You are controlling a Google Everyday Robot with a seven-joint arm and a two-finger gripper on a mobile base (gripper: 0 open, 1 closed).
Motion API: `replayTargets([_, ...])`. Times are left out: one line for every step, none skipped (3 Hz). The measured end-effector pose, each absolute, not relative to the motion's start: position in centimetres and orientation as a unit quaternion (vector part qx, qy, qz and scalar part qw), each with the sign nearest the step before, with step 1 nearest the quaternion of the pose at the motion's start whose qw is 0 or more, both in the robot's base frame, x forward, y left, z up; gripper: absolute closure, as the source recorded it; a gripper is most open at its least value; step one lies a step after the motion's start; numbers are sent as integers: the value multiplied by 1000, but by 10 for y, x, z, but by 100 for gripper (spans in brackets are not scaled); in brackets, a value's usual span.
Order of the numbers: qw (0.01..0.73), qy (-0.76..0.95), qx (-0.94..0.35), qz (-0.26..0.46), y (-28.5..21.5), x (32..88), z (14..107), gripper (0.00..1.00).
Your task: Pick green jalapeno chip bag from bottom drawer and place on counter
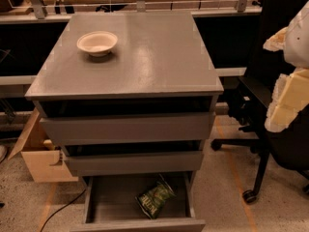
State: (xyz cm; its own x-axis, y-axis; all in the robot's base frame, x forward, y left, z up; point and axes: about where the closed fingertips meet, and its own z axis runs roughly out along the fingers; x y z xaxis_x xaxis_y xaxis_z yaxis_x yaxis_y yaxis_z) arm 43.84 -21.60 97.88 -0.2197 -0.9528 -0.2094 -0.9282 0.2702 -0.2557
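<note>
The green jalapeno chip bag [154, 199] lies crumpled on the floor of the bottom drawer [111, 202], right of its middle. The bottom drawer is pulled out toward me, with its grey front panel at the lower edge of the view. The counter [145, 57] is the grey top of the cabinet. My gripper [277, 71] hangs at the right edge of the view, beside the cabinet and well above counter height. It is far above and to the right of the bag. It is open and holds nothing.
A white bowl [97, 43] stands on the counter's far left. The two upper drawers [128, 127] stand slightly ajar. A black office chair [270, 129] stands close on the right. A cardboard box [41, 153] sits on the floor at the left.
</note>
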Motion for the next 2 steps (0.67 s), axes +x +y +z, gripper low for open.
replayTargets([163, 780, -603, -38, -216, 438, 979, 0])
replayTargets([174, 791, -586, 16, -209, 422, 925, 0])
